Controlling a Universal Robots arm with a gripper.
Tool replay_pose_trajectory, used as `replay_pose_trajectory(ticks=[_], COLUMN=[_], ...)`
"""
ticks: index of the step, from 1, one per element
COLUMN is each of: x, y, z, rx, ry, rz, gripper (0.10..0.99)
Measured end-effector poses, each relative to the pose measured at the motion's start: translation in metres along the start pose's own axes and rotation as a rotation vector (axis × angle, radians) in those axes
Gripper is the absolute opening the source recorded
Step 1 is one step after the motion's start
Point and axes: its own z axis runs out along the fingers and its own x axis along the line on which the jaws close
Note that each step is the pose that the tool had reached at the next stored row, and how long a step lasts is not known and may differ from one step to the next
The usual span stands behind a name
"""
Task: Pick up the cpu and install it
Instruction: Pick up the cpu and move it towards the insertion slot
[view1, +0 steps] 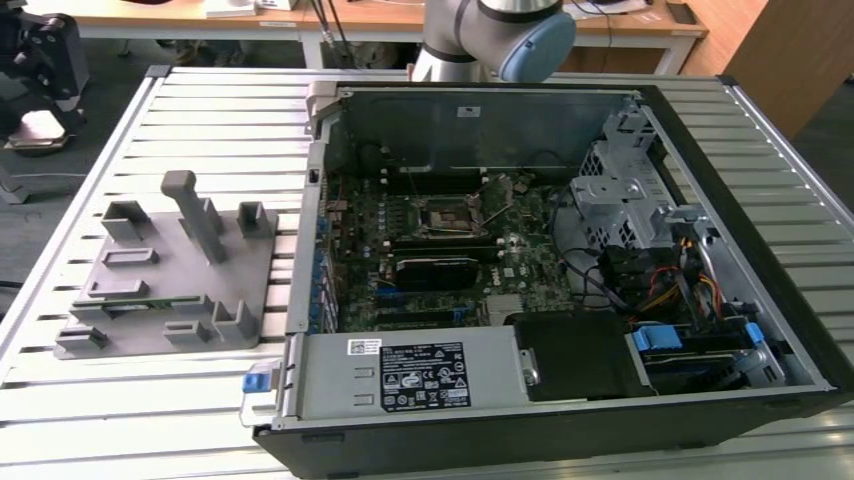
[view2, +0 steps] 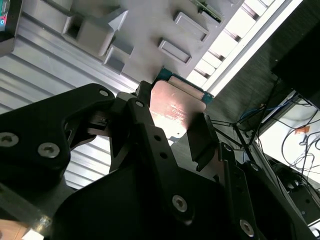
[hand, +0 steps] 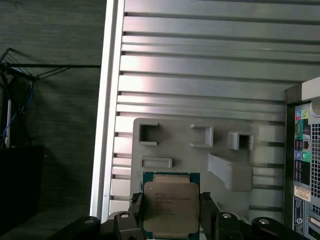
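Observation:
In both wrist views the cpu (hand: 170, 206) (view2: 176, 106), a flat square chip with a shiny metal top and a green rim, sits between the black fingers (hand: 136, 212) of my gripper (hand: 171, 220) (view2: 172, 127). The gripper is shut on the cpu by two opposite edges. The chip hangs well above the grey fixture plate (hand: 200, 155) on the slatted table. In the exterior view the black square socket (view1: 441, 220) lies open in the middle of the motherboard, with its lever raised.
The open computer case (view1: 694, 120) takes up the exterior view's right half, with a power supply (view1: 400, 372) at the front and cables at the right. The grey fixture plate (view1: 174, 270) with upright blocks lies on the slatted table (view1: 200, 110). The arm's base (view1: 494, 40) stands behind the case.

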Motion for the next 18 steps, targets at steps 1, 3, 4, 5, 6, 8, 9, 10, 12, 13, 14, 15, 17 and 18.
replay_pose_trajectory(ticks=[1,3,4,5,6,8,9,10,12,13,14,15,17,18], x=[-0.0012,-0.0037,-0.0050,-0.0062,-0.0074,-0.0099,-0.0112,-0.0126,-0.0152,-0.0165,-0.0179,-0.0192,-0.0218,-0.0232], y=[0.0000,0.0001,0.0001,0.0001,0.0001,0.0002,0.0002,0.0003,0.0003,0.0003,0.0004,0.0004,0.0005,0.0006], z=[0.0000,-0.0001,-0.0002,-0.0002,-0.0001,-0.0002,-0.0002,-0.0003,-0.0003,-0.0004,-0.0004,-0.0005,-0.0005,-0.0006], rx=[0.000,0.000,0.000,0.000,0.000,0.000,0.000,0.000,0.000,0.000,0.000,0.000,0.000,0.000], ry=[0.0000,0.0000,0.0001,0.0000,-0.0001,0.0000,-0.0001,0.0000,0.0000,0.0000,0.0000,0.0001,0.0000,0.0000], rz=[0.000,0.000,0.000,0.000,0.000,0.000,0.000,0.000,0.000,0.000,0.000,0.000,0.000,0.000], gripper=[0.537,0.537,0.537,0.537,0.537,0.537,0.537,0.537,0.537,0.537,0.537,0.537,0.537,0.537])
